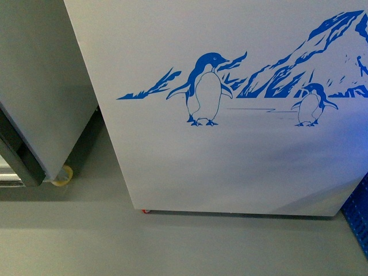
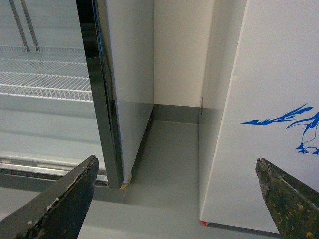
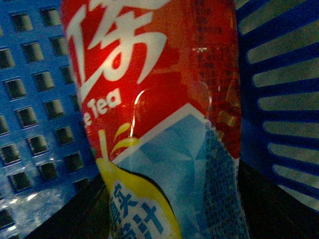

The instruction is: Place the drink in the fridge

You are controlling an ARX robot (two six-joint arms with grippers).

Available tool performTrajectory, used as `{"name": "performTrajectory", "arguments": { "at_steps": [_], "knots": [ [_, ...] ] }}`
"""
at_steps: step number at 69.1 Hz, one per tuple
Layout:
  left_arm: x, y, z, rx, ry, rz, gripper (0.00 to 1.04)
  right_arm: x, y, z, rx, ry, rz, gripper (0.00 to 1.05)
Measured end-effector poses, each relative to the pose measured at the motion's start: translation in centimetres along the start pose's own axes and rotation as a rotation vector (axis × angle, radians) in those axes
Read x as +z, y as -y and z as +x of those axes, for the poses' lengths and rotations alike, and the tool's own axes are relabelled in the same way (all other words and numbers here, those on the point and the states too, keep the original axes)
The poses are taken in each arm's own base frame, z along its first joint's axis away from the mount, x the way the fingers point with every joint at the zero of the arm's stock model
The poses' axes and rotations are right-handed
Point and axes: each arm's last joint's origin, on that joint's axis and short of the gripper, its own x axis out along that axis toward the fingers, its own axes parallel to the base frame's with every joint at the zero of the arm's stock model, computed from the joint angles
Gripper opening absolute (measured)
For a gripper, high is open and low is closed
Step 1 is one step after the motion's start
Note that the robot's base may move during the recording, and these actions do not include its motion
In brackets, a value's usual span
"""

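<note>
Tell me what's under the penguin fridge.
A small red castor shows under the fridge at one front corner, on the grey floor. The rest is a shadowed gap, hidden.

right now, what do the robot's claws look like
The left claw has two dark, near-black wedge-shaped fingers, their edges chipped and scuffed pale. The right claw shows only as dim black shapes, with no detail readable. No cables, markings or arm links are in view.

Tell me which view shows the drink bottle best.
The right wrist view: the bottle fills the frame, red label readable, with a blue basket behind. The front and left wrist views show none of it.
</note>
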Motion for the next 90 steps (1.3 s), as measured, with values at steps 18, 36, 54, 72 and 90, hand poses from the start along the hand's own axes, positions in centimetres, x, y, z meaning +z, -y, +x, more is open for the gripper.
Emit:
{"name": "performTrajectory", "arguments": {
  "at_steps": [18, 36, 54, 72, 90],
  "knots": [
    [0.0, 0.0, 0.0, 0.000, 0.000, 0.000, 0.97, 1.3, 1.1, -5.1, 0.045, 0.085, 0.050, 0.39],
    [0.0, 0.0, 0.0, 0.000, 0.000, 0.000, 0.97, 6.8, 7.1, -17.1, 0.039, 0.351, 0.095, 0.37],
    [0.0, 0.0, 0.0, 0.000, 0.000, 0.000, 0.97, 7.2, 11.0, -30.7, 0.042, 0.561, 0.151, 0.37],
    [0.0, 0.0, 0.0, 0.000, 0.000, 0.000, 0.97, 6.3, 10.9, -45.9, 0.103, 0.870, 0.210, 0.37],
    [0.0, 0.0, 0.0, 0.000, 0.000, 0.000, 0.97, 4.2, 8.8, -57.6, 0.216, 1.154, 0.274, 0.37]
  ]
}}
